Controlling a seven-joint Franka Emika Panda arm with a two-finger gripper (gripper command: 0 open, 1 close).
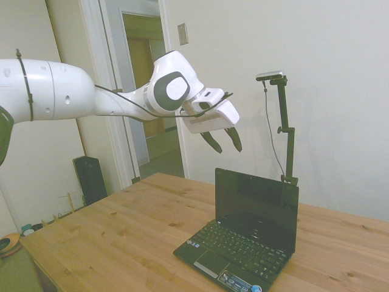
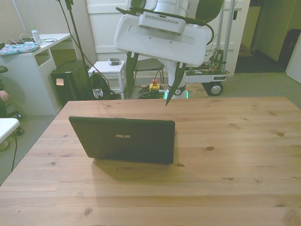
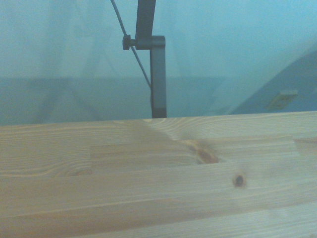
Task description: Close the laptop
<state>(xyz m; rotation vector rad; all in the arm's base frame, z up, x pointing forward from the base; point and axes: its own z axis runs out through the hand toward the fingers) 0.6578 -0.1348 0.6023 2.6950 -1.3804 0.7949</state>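
Observation:
The laptop (image 1: pixel 249 234) is a small black netbook that stands open on the wooden table (image 1: pixel 121 237), its dark screen upright and the keyboard facing the side camera. In the front view I see its matte lid (image 2: pixel 124 140) with a small silver logo. My gripper (image 1: pixel 223 140) hangs in the air above and a little behind the screen's top edge, apart from it. Its two dark fingers (image 2: pixel 130 70) are spread with nothing between them, so the gripper (image 2: pixel 149 80) is open. The wrist view holds bare table planks (image 3: pixel 148 178), a black stand with a cable and the wall, not the laptop.
Wide bare wood lies to the front view's right of the laptop (image 2: pixel 235 141). Behind the table stand a white desk (image 2: pixel 28 66), a black case (image 2: pixel 70 84) and a small white stool (image 2: pixel 107 70). A doorway (image 1: pixel 146 91) lies behind the arm.

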